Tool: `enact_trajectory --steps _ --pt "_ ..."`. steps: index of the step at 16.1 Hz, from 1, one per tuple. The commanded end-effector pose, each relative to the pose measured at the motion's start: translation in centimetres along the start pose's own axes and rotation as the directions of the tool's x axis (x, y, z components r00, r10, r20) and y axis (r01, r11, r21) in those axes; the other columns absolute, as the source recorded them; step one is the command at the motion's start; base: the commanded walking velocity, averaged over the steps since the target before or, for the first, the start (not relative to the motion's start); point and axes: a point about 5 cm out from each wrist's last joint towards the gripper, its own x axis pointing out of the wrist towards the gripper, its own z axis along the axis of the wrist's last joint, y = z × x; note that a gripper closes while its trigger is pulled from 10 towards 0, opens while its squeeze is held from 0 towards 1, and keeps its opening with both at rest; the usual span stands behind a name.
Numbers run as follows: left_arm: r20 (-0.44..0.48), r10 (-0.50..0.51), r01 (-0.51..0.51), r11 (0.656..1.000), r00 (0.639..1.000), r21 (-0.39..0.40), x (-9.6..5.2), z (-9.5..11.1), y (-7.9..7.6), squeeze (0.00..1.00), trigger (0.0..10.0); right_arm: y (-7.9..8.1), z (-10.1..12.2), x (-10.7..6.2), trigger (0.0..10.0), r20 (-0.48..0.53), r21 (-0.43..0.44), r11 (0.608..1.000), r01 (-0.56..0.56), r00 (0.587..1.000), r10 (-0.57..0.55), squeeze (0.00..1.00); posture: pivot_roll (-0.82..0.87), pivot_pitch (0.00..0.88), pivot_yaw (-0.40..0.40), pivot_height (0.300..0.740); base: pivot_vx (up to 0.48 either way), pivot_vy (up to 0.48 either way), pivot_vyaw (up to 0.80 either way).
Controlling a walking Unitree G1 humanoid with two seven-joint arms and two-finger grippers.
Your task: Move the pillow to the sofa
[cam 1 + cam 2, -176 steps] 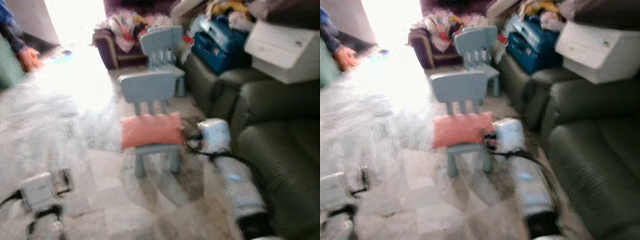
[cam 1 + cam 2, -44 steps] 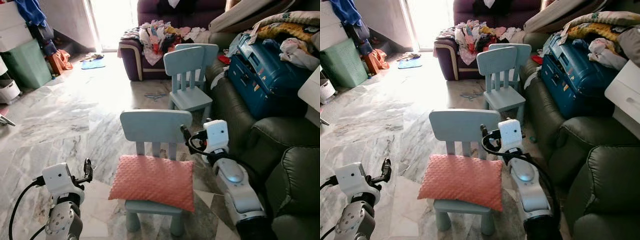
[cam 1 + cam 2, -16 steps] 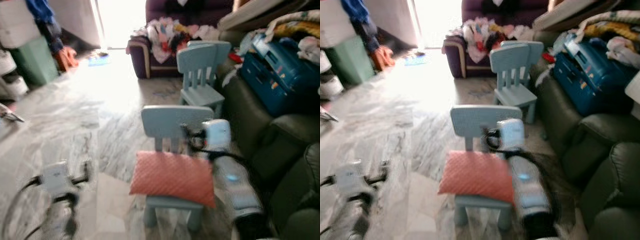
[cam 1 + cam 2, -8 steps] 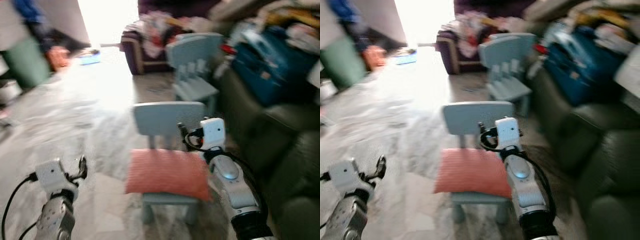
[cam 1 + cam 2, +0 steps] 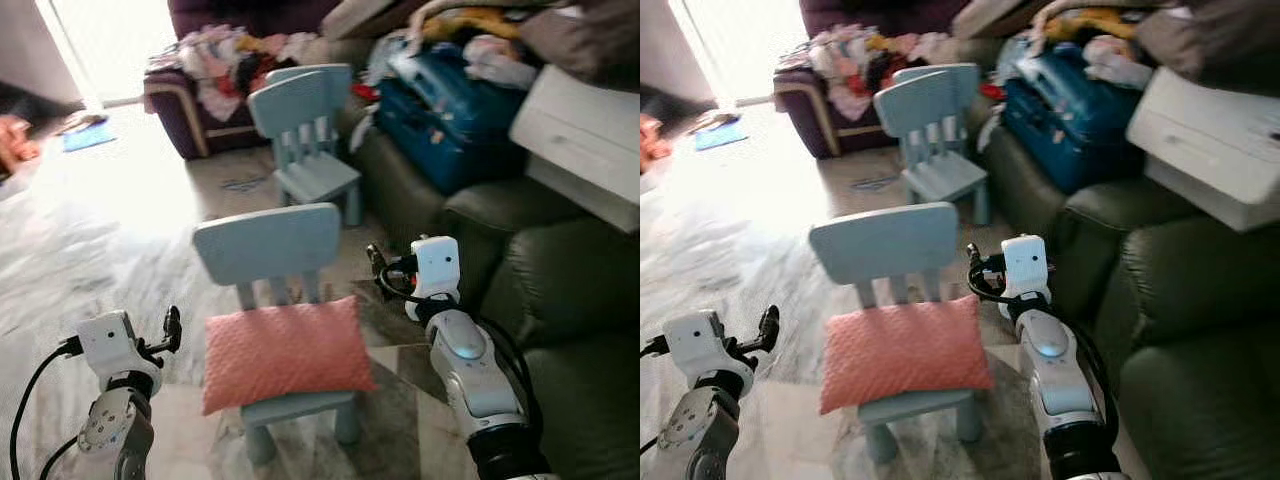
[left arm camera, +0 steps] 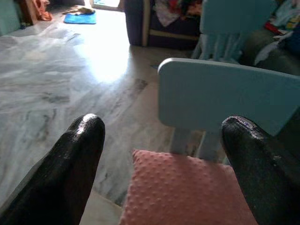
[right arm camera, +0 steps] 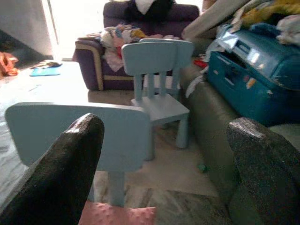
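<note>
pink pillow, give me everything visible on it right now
The pillow is a salmon-pink rectangle with a dotted, nubby fabric and looks soft and plump. It lies flat on the seat of the near light-blue child's chair, its back edge by the chair's slats, its side edges overhanging the seat. Neither gripper touches it: the left gripper is off its left side with fingers apart, the right gripper is beyond its right back corner, also open. The dark green sofa is to its right.

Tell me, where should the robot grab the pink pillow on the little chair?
Probably by its two short ends, one hand from each side. The pillow lies flat on the chair seat, its ends overhanging, with the left hand and right hand flanking it.
</note>
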Motion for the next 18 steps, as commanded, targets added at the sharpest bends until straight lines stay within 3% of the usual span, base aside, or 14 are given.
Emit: enact_trajectory --steps 1,5,18 --pt "-0.006 0.019 -0.019 1.0 1.0 0.01 -0.1 -0.1 0.5 0.0 10.0 0.4 0.6 0.3 10.0 0.025 -0.001 1.0 -0.02 1.0 0.02 0.0 -0.13 0.0 0.095 0.74 0.0 0.0 -0.63" --pt "-0.004 0.02 -0.02 1.0 1.0 0.016 0.0 0.0 0.6 0.0 10.0 0.5 0.7 0.3 10.0 0.029 0.003 1.0 -0.021 0.999 0.021 0.0 -0.13 0.0 0.095 0.74 0.0 0.0 -0.75" --pt "0.007 0.071 -0.071 0.997 0.997 0.039 -1.9 -0.8 1.4 0.0 10.0 2.2 1.7 1.8 10.0 0.056 -0.029 0.988 -0.153 0.986 0.154 0.0 -0.07 0.0 0.027 0.74 0.0 0.0 0.0"
